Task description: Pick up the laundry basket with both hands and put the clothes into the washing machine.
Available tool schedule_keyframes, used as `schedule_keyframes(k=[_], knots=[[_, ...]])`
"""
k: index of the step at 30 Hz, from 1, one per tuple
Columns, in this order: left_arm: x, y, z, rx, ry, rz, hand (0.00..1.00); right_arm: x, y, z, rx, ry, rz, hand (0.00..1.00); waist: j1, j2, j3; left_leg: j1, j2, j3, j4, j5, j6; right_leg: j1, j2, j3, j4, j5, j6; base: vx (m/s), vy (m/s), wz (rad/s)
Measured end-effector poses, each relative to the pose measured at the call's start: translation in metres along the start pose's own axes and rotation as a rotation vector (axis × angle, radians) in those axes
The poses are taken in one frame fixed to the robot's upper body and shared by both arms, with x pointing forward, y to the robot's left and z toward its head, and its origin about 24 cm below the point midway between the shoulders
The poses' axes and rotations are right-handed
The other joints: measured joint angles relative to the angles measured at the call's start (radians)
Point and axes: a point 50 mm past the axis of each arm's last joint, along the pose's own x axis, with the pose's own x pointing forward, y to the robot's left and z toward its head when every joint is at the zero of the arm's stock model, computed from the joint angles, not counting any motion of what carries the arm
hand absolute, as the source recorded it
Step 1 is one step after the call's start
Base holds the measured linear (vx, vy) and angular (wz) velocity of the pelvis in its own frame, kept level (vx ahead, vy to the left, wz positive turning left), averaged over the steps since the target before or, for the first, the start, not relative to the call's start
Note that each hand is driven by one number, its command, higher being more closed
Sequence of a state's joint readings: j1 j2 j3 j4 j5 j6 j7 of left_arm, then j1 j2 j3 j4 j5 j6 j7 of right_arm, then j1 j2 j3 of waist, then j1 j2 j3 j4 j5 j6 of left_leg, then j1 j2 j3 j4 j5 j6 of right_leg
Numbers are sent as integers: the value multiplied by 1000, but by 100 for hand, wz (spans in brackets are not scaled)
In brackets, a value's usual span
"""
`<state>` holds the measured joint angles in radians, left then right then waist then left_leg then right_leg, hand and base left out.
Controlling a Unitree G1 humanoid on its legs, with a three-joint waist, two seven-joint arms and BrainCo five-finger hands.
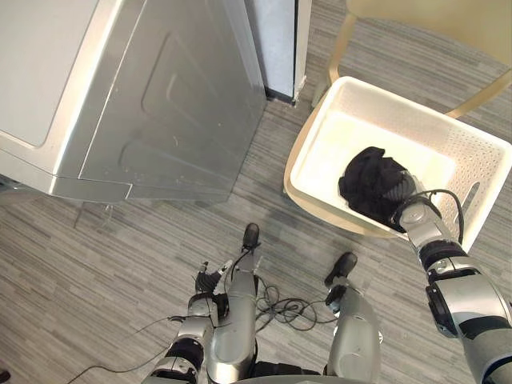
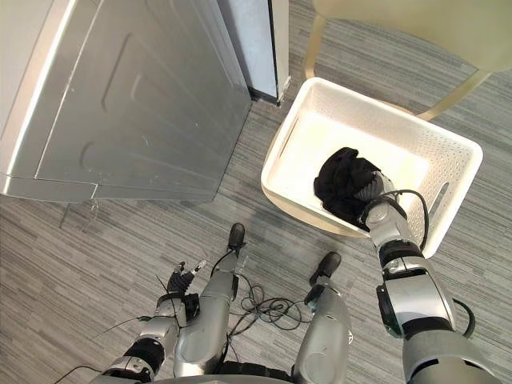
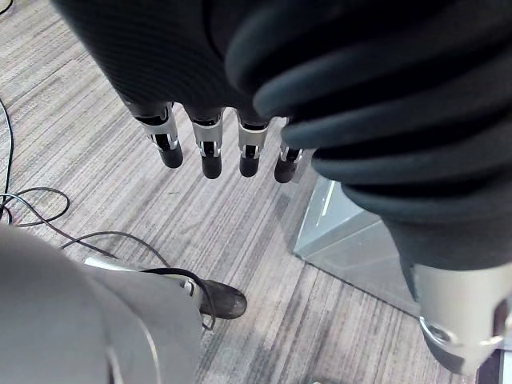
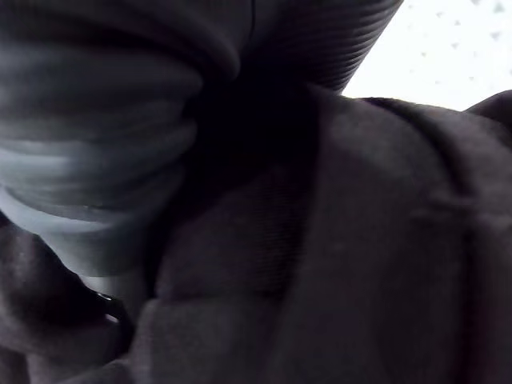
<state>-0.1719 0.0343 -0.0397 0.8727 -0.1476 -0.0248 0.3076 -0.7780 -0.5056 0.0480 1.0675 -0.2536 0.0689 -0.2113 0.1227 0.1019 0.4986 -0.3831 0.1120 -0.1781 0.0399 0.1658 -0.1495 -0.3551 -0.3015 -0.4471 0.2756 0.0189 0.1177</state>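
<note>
The laundry basket (image 1: 436, 128) is open at the top. A black garment (image 1: 370, 182) fills its near middle part; the rest of its interior is bare. Left of the basket, a strip of floor (image 1: 260, 180) runs unobstructed to the washing machine (image 1: 176, 104). Behind the basket, the chair (image 1: 424, 16) backrest and struts stand close.

Legible text: none found.
Checked the grey panels of the washing machine (image 1: 160, 104), the white perforated walls of the laundry basket (image 1: 400, 104) and the dark clothes (image 1: 372, 184) inside it. No label, number or sign readable on any of them.
</note>
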Motion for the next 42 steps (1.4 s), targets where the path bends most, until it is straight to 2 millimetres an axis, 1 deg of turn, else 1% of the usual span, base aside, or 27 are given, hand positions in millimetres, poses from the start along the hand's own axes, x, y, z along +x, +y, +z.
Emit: schedule_keyframes(k=[1,2,3,5,7,9,10,11,13,14,15,17,18,20,21,22,23,26,27,29,30,32,34,35,38,41,42], knots=[[0,1,-1,-9,4,0,0,0,-3,2,66,3,-15,100,-1,0,0,10,1,1,-10,4,0,7,0,0,-1,0,0,-35,-34,-1],[-2,2,-6,-43,20,3,0,1,-12,9,229,-6,-67,100,-3,0,0,36,2,3,-25,9,0,24,0,1,-3,0,0,0,0,0],[-3,3,-7,-50,23,5,0,1,-17,13,287,-17,-89,100,-3,0,0,44,3,4,-27,9,0,32,0,1,-4,0,0,0,0,0],[-6,10,-15,-131,52,25,0,-4,-36,33,486,-102,-180,100,-13,-1,-1,82,5,1,-37,9,0,76,2,-11,-15,-2,3,-22,-24,9],[-9,19,-27,-220,96,54,0,-11,-45,46,573,-173,-224,100,-30,-4,-5,110,4,-10,-42,9,-1,117,1,-22,-20,-9,13,-16,-17,23],[-12,32,-42,-378,167,120,0,-18,-50,52,644,-222,-261,100,-27,-10,-46,118,4,-13,-53,9,-1,127,1,-31,-22,-13,17,-8,-13,16],[-15,42,-54,-514,217,189,0,-23,-51,53,670,-243,-281,100,-25,-11,-79,129,4,-16,-67,15,2,139,0,-40,-28,-15,19,24,-17,13],[-16,49,-58,-589,234,229,0,-26,-50,54,686,-254,-287,100,-25,-10,-90,142,4,-20,-76,17,2,155,0,-46,-34,-16,21,48,-28,21],[-23,80,-68,-908,236,418,0,-43,-43,53,761,-298,-293,100,-23,-18,-151,193,2,-34,-103,17,2,218,0,-70,-53,-27,36,49,-31,27],[-25,88,-68,-962,214,455,0,-48,-41,52,780,-307,-289,100,-22,-22,-177,195,2,-38,-107,17,2,224,0,-76,-58,-29,38,64,-29,22],[-30,105,-62,-1043,138,518,0,-59,-38,50,821,-335,-290,100,-14,-30,-216,207,-1,-41,-115,17,2,239,0,-83,-68,-30,40,90,-32,17],[-42,142,-24,-1150,-125,627,0,-84,-38,45,898,-397,-318,100,-3,-53,-297,250,-8,-41,-131,17,2,298,0,-103,-107,-27,48,80,-31,15],[-45,147,-14,-1154,-178,633,0,-88,-39,45,915,-410,-318,100,-3,-58,-306,259,-10,-39,-131,16,2,310,1,-103,-115,-25,51,15,-12,4],[-58,160,26,-1110,-381,620,0,-99,-40,51,957,-471,-311,100,-7,-71,-342,288,-9,-18,-132,7,8,336,9,-94,-156,-6,54,-23,-3,-19],[-61,162,35,-1089,-422,616,0,-102,-40,53,963,-485,-307,100,-6,-73,-353,293,-9,-6,-132,3,8,338,12,-82,-168,1,54,-53,7,-47],[-69,162,50,-1040,-501,605,0,-105,-40,55,975,-513,-298,100,-8,-76,-381,299,-7,20,-132,-3,13,340,19,-58,-195,17,58,-50,14,-54],[-74,160,61,-1019,-554,586,0,-107,-41,56,976,-529,-300,100,-10,-76,-389,311,-7,40,-132,-5,16,348,22,-41,-214,36,53,-49,18,-61],[-91,139,102,-890,-728,461,0,-110,-37,55,980,-545,-260,100,-39,-78,-396,359,-8,105,-132,-20,24,369,28,20,-262,65,53,-55,20,-56],[-93,131,110,-856,-756,426,0,-111,-34,55,984,-546,-242,100,-53,-77,-402,368,-7,126,-132,-27,26,368,31,42,-275,73,54,-79,24,-80],[-93,124,109,-820,-750,397,0,-115,-31,50,985,-546,-205,100,-58,-72,-415,386,-3,166,-132,-38,20,367,39,82,-302,94,51,-58,9,-67],[-92,100,120,-766,-771,234,0,-117,-26,49,983,-546,-168,100,-72,-70,-422,405,5,199,-133,-45,21,368,49,114,-314,101,50,-38,-9,-58],[-94,80,131,-723,-798,102,0,-118,-21,54,992,-562,-121,100,-91,-70,-422,419,12,219,-133,-49,17,367,57,135,-315,102,49,-36,-17,-48],[-97,41,151,-617,-834,-132,0,-126,-10,67,1003,-617,-20,100,-126,-64,-443,438,26,265,-134,-59,8,354,72,180,-320,105,45,-32,-19,-58],[-98,32,156,-586,-849,-178,0,-129,-8,71,1001,-634,3,100,-137,-63,-448,441,29,277,-134,-61,7,350,76,190,-325,112,39,-4,-23,-62],[-101,-9,185,-443,-911,-384,0,-140,-3,86,1004,-726,98,100,-170,-53,-455,469,48,322,-134,-72,-8,349,103,237,-351,133,30,13,-42,-50],[-100,-40,199,-342,-903,-518,0,-144,1,92,1015,-751,146,100,-197,-39,-464,477,62,340,-133,-72,-9,349,121,253,-361,139,30,17,-43,-25],[-101,-48,201,-324,-900,-553,0,-145,3,93,1019,-752,162,100,-199,-36,-466,479,65,349,-133,-75,-13,348,125,259,-367,142,26,24,-27,-19]])
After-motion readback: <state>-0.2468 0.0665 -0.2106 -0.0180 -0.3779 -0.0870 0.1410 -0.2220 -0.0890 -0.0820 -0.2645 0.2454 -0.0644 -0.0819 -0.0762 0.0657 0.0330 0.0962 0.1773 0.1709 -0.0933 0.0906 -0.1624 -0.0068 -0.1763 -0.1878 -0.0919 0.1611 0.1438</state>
